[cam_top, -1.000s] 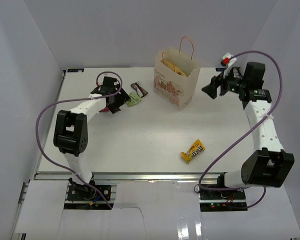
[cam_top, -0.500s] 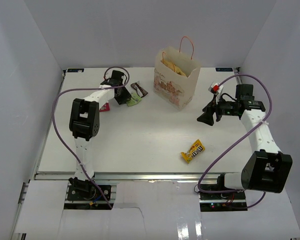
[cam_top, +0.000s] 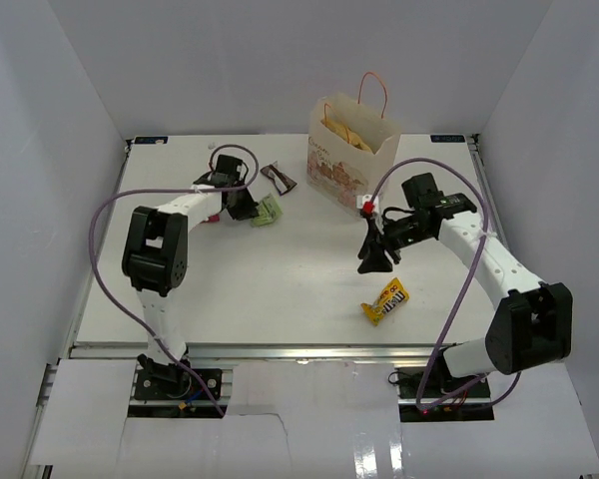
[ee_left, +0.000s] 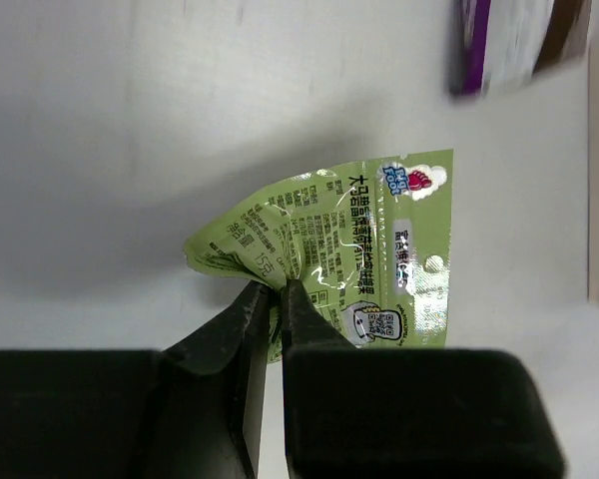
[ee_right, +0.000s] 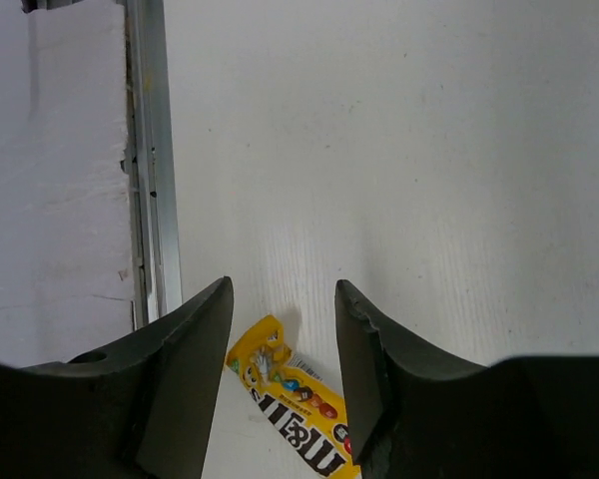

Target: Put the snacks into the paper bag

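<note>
The cream paper bag (cam_top: 347,170) stands upright at the back of the table, with a tan-yellow chip bag (cam_top: 345,136) showing inside it. My left gripper (cam_top: 248,206) is shut, pinching the crumpled near edge of a green packet (ee_left: 359,259), which lies on the table (cam_top: 271,210). A dark brown wrapper (cam_top: 278,179) lies just behind it, its end showing in the left wrist view (ee_left: 514,40). My right gripper (ee_right: 285,289) is open, tilted and still high above the table near the yellow M&M's pouch (ee_right: 304,424), which lies flat near the front edge (cam_top: 385,300).
The table's metal front rail (ee_right: 150,150) runs just beyond the pouch. White walls close in the table on three sides. Purple cables loop off both arms.
My left gripper has moved onto the green packet and shut on its edge. My right arm has swung from beside the paper bag down towards the M&M's pouch, its jaws narrowing.
</note>
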`<act>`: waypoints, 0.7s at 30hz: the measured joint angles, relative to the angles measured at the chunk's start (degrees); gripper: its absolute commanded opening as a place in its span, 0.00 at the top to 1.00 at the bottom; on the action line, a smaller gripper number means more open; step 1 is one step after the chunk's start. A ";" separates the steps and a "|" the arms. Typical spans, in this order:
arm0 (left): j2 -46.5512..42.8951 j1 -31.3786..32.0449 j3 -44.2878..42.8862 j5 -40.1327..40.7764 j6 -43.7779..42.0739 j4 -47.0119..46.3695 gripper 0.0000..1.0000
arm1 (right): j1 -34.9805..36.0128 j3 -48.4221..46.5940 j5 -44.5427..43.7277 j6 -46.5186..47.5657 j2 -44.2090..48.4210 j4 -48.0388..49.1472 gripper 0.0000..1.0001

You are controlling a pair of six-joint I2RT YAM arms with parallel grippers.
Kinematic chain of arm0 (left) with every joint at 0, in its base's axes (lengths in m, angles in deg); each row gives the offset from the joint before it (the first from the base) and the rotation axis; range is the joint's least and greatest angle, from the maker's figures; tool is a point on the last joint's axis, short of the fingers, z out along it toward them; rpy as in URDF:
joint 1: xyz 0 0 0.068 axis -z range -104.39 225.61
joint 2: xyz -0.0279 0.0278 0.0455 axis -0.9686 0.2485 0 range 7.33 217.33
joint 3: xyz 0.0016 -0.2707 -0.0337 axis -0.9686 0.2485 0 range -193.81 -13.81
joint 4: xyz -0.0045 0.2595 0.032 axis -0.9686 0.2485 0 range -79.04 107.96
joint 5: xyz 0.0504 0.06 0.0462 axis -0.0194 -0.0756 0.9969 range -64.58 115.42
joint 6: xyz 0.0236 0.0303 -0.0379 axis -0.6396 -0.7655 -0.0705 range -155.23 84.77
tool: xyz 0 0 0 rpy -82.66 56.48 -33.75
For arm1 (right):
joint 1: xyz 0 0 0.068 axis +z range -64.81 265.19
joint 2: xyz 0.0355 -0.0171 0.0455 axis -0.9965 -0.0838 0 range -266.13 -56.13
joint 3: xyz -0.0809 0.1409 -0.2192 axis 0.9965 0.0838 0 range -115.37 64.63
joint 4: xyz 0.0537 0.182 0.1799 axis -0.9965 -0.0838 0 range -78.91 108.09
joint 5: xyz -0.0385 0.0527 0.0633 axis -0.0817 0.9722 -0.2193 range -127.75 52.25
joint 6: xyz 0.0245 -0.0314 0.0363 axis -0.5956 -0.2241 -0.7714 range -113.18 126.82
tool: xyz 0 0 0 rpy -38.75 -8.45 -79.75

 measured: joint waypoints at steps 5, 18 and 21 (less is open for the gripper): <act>-21.11 1.29 22.38 -6.69 -1.62 -8.70 1.00 | 9.62 0.07 -7.45 -16.20 0.26 10.38 0.42; -51.25 12.59 51.60 -14.62 8.44 -25.55 1.00 | 24.74 -5.49 -19.12 -68.32 -11.19 35.52 0.25; -53.75 13.60 52.54 -14.12 9.92 -26.29 1.00 | 26.40 -5.57 -20.57 -71.65 -12.57 36.35 0.40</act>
